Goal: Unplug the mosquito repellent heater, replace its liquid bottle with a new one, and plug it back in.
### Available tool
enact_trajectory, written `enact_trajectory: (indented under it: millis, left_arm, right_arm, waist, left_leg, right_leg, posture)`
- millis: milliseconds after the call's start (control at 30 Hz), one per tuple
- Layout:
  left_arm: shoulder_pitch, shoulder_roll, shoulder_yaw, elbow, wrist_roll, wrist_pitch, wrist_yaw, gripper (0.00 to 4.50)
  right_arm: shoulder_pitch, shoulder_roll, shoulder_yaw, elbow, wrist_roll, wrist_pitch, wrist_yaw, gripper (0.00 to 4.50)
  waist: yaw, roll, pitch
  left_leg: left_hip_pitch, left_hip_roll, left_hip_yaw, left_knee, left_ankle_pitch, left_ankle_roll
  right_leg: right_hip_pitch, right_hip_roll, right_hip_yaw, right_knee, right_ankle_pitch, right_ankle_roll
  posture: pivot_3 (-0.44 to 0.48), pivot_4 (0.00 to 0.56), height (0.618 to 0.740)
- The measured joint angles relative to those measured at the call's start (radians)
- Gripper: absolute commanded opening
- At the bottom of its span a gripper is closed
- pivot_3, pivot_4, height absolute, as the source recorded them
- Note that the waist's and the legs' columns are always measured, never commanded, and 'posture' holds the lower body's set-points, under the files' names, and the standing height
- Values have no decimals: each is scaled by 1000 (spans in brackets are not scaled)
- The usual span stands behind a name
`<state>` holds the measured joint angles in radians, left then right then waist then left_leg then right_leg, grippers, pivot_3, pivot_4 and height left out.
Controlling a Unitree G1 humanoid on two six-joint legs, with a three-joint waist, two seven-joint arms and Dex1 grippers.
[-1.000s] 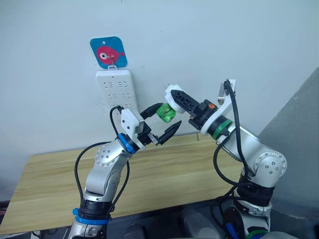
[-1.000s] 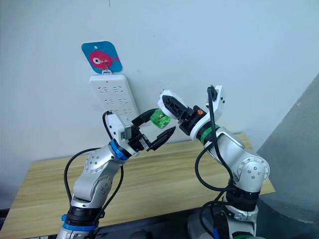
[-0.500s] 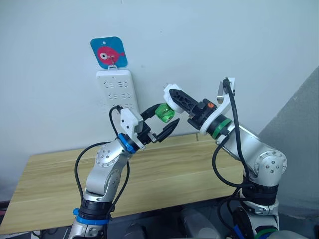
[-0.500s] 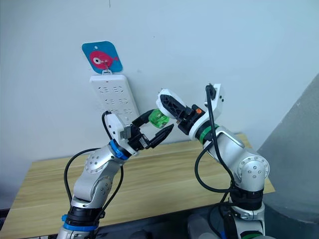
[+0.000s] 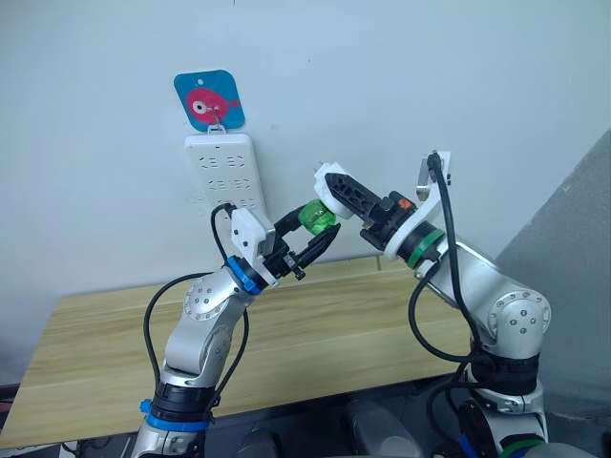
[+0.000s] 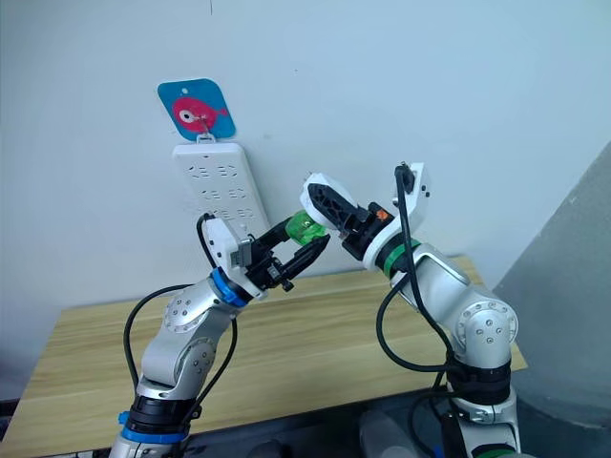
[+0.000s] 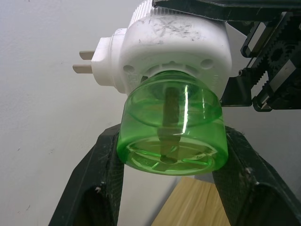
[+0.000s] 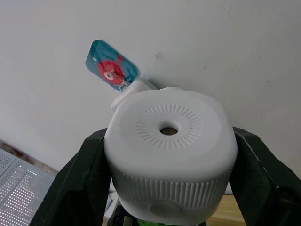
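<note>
Small white rounded plastic heater (image 8: 169, 136) with translucent green liquid bottle (image 7: 170, 127) screwed beneath, held in mid-air above the light wooden surface (image 5: 315, 329), near the long white wall power strip (image 5: 225, 174). Clamped by the right end effector (image 8: 169, 155). Left end effector (image 7: 167, 162) closed onto the bottle's sides.

I see a plain pale wall (image 5: 430, 76) behind, evenly lit. White power strip (image 5: 224, 176) hangs on it under a blue tag with pink fish (image 5: 209, 99). Light wood worktop (image 5: 105, 343) below; grey panel (image 5: 573, 258) at right.
</note>
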<state>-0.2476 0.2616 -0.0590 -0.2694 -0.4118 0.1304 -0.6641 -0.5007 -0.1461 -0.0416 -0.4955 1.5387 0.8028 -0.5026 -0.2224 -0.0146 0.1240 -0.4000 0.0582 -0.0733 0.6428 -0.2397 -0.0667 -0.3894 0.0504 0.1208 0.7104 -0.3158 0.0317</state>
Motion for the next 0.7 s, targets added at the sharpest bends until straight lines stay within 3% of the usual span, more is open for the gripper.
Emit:
enact_trajectory:
  millis: [100, 333, 700]
  left_arm:
    - [5, 0, 2, 0, -18, -1, -9, 2246]
    - [19, 3, 14, -26, -34, -18, -16, 4426]
    - [19, 14, 5, -37, 17, -32, 4, 4451]
  right_arm:
    - [0, -9, 8, 0, 15, -11, -2, 3030]
    - [1, -30, 25, 14, 16, -23, -11, 3030]
    - [1, -42, 30, 14, 16, -33, -18, 3030]
  waist:
    - [0, 0, 0]
    - [2, 0, 0]
    - [2, 0, 0]
  left_leg:
    - [0, 0, 0, 0, 0, 0]
    - [0, 0, 0, 0, 0, 0]
    - [0, 0, 0, 0, 0, 0]
  right_leg:
    - [0, 0, 0, 0, 0, 0]
    - [0, 0, 1, 0, 0, 0]
    - [0, 0, 1, 0, 0, 0]
  posture:
    - [-181, 57, 729]
    - [-181, 57, 729]
    - [-180, 59, 729]
